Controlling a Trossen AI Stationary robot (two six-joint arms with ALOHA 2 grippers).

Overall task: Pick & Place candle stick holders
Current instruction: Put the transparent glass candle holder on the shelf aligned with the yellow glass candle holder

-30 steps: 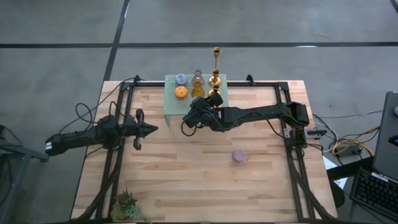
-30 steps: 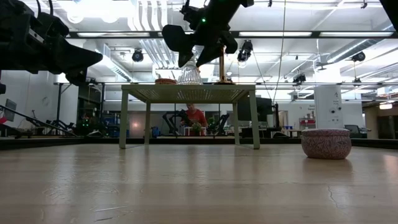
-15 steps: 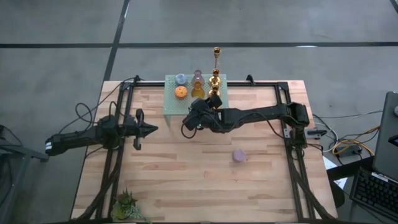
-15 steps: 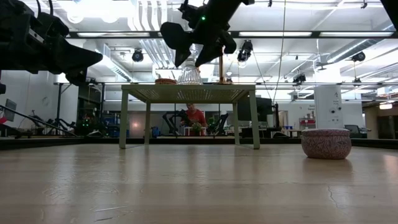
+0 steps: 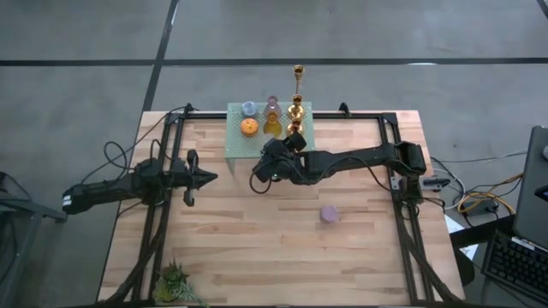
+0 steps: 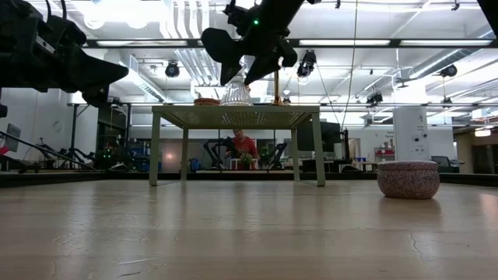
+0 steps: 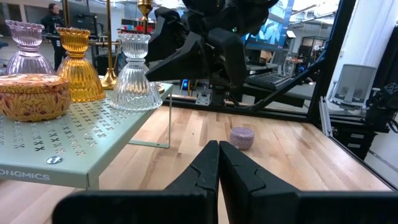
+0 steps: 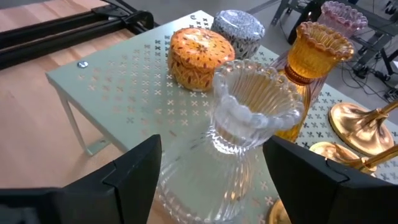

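Observation:
A mint-green perforated stand (image 5: 240,144) at the table's far middle carries several candle stick holders: a squat orange one (image 8: 198,55), a blue-grey one (image 8: 239,25), an amber one (image 8: 311,68), a pink one (image 8: 346,15) and gold ones (image 5: 295,109). A clear ribbed glass holder (image 8: 242,130) stands upright on its base near the stand's near edge. My right gripper (image 8: 211,162) is open above the stand, one finger on either side of this holder, apart from it. A squat purple holder (image 5: 330,214) sits on the table at the right. My left gripper (image 5: 211,178) waits shut at the left.
A small spiky green plant (image 5: 175,281) sits at the table's near left corner. Black frame rails (image 5: 163,214) run along both sides of the table. The bare wooden top lies between the stand and the near edge. A person shows in the room beyond the table.

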